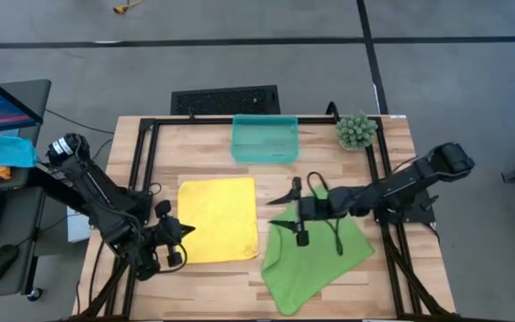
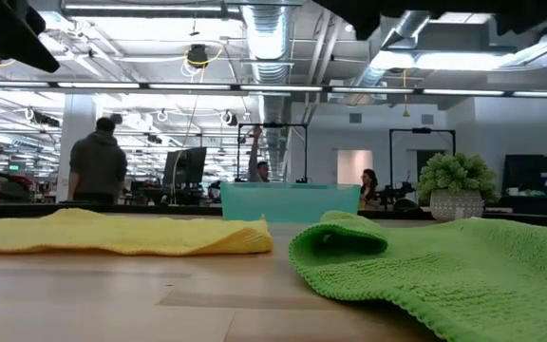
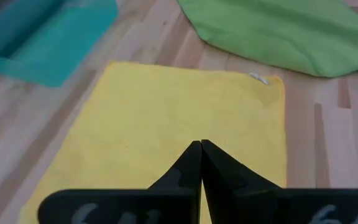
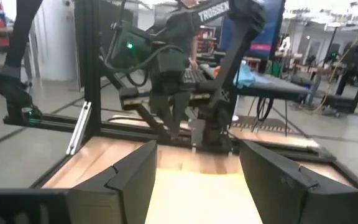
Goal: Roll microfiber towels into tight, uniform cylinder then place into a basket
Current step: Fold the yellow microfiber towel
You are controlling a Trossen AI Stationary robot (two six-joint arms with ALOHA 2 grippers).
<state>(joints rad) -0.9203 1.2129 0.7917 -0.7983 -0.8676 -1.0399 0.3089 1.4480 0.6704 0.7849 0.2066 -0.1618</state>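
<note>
Towels: yellow towel [image 1: 218,220] flat at table centre-left; green towel [image 1: 314,257] at its 3 o'clock, skewed, one corner folded over; neither rolled yet.
Basket: basket [image 1: 265,138] at 12 o'clock of the yellow towel, near the table's far edge; nothing visible inside.
Left gripper: my left gripper [image 1: 182,230] sits at the yellow towel's 9 o'clock edge, fingers pressed together, holding nothing.
Right gripper: my right gripper [image 1: 286,207] hangs over the green towel's 12 o'clock corner, fingers spread wide, empty.
Risk: green towel lies crooked; rolling from that corner would likely give a cone, not a cylinder. Loose nap may spring open on release.
Views: low view alone shows the green towel's raised folded hump and people beyond the table; high view alone shows both arms and towel outlines; left wrist view confirms my closed fingertips over yellow cloth.
</note>
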